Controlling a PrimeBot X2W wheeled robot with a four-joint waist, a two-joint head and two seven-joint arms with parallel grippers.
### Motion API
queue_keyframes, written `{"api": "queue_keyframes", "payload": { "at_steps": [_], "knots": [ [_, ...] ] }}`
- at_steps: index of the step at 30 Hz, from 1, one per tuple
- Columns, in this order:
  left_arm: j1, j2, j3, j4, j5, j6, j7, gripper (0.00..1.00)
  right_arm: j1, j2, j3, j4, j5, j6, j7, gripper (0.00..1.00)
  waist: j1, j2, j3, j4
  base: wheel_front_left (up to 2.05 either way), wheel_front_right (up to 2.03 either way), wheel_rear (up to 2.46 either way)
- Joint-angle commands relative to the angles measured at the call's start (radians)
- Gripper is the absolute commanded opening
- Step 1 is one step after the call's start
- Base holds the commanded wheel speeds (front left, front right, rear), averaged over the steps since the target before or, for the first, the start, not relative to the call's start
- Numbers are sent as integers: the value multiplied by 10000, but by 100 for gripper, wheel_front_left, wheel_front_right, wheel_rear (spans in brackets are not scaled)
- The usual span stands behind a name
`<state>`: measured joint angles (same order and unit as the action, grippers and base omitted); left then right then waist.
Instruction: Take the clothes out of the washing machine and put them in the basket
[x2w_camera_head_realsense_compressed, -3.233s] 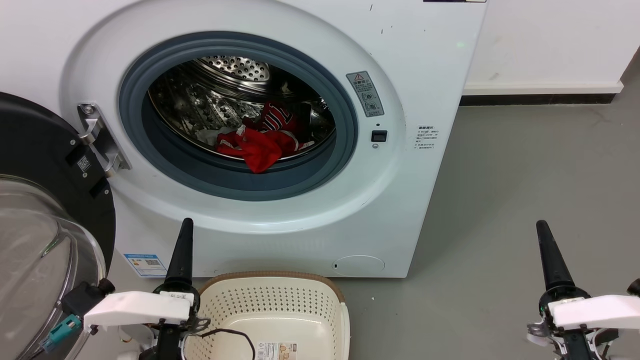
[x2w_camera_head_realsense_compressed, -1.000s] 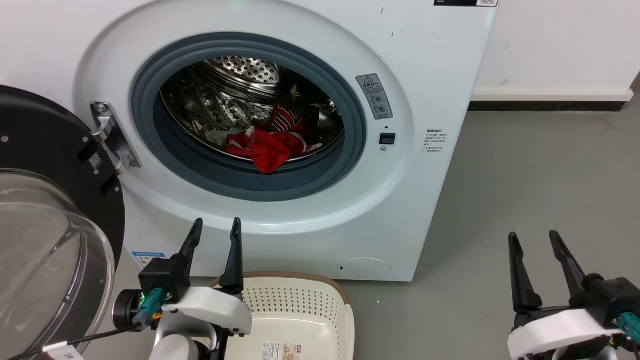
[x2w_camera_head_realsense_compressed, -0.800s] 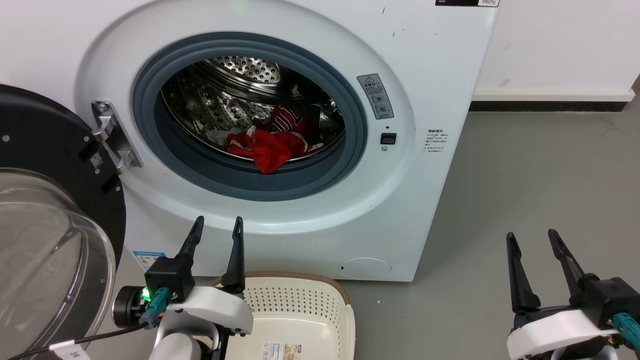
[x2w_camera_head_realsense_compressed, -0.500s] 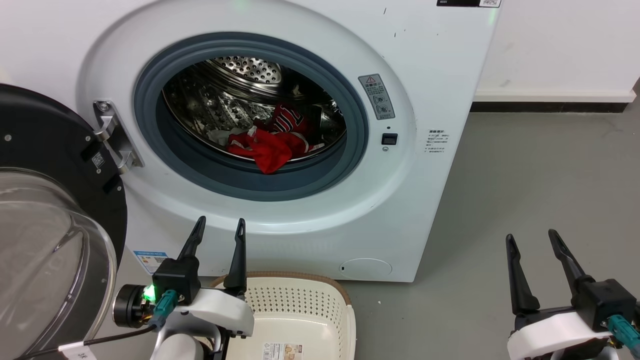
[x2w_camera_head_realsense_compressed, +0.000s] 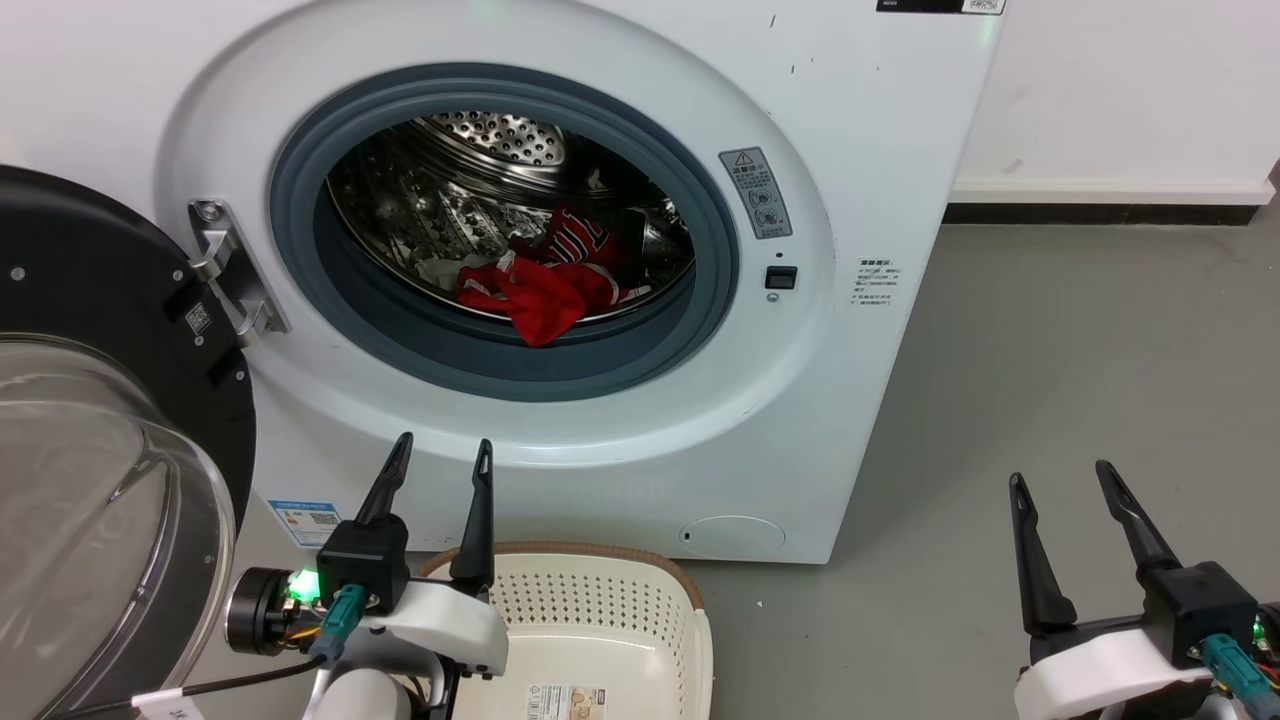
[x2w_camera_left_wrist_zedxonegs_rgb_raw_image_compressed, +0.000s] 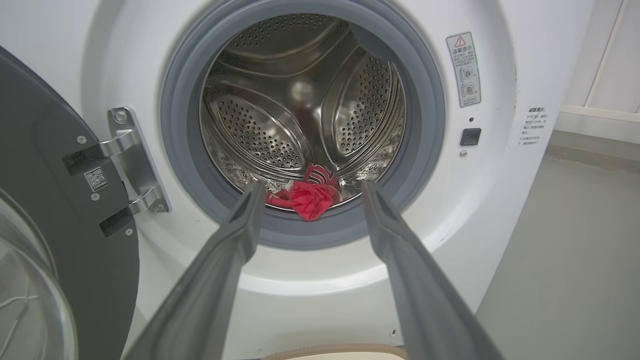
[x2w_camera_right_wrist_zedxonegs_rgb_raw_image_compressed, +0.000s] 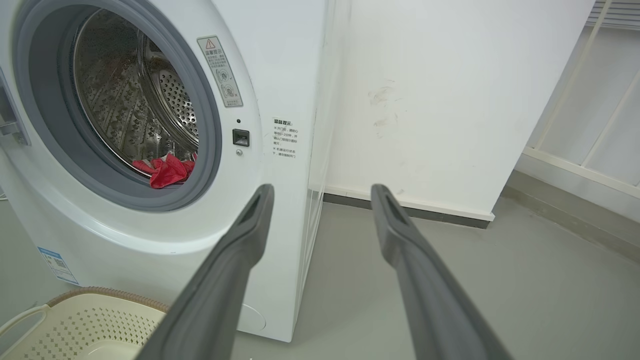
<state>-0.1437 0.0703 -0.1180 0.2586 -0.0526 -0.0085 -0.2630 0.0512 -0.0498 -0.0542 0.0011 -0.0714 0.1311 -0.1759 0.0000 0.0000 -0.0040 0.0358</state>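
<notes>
The step in hand looks to be the first reach, with nothing lifted yet. The left hand (x2w_camera_head_realsense_compressed: 445, 440), its two long dark fingers spread wide and holding nothing, seems the one to use. It sits low by the left side of the cream perforated plastic laundry basket with a brown rim (x2w_camera_head_realsense_compressed: 600, 612), which stands on the floor just before the large white front-loading washing machine (x2w_camera_head_realsense_compressed: 850, 150). From there it should rise and go forward through the round grey-rimmed porthole (x2w_camera_head_realsense_compressed: 722, 262). It needs to clear the seal's lower lip and stay off the black-framed glass door (x2w_camera_head_realsense_compressed: 100, 290) swung open at the left. Keeping the fingers wide until they straddle the heap, it should close on a thick fold, not on thin trim. Limp cloth will trail, so lift before drawing back. The red sports clothes with white trim (x2w_camera_head_realsense_compressed: 540, 292) lie bunched at the bottom front of the perforated steel drum (x2w_camera_head_realsense_compressed: 480, 150), one fold spilling over its edge. The left forearm aims its fingers up at the porthole, and in the wrist view they frame the red heap. The right hand (x2w_camera_head_realsense_compressed: 1060, 472), equally wide and empty, hovers over the grey floor (x2w_camera_head_realsense_compressed: 1050, 340), well right of the machine.
</notes>
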Motion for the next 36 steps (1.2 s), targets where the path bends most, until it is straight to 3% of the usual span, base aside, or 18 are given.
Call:
{"api": "queue_keyframes", "payload": {
  "at_steps": [1, 24, 36],
  "knots": [
    [-80, -18, 52, 13, -102, -9, -27, 100, 114, -10, -14, 3, 16, -7, -25, 100, 0, 0, -4, 0, 0, 0, 0],
    [-359, -92, 373, 453, -153, 33, -27, 100, 0, -9, 99, 7, 158, -7, 77, 100, 0, 0, 86, -52, 0, 0, 0],
    [-2787, -74, 741, 3248, -926, -83, 665, 100, -396, -10, 283, -92, 311, -7, 92, 100, 0, 0, 551, -570, 0, 0, 0]
  ]
}}
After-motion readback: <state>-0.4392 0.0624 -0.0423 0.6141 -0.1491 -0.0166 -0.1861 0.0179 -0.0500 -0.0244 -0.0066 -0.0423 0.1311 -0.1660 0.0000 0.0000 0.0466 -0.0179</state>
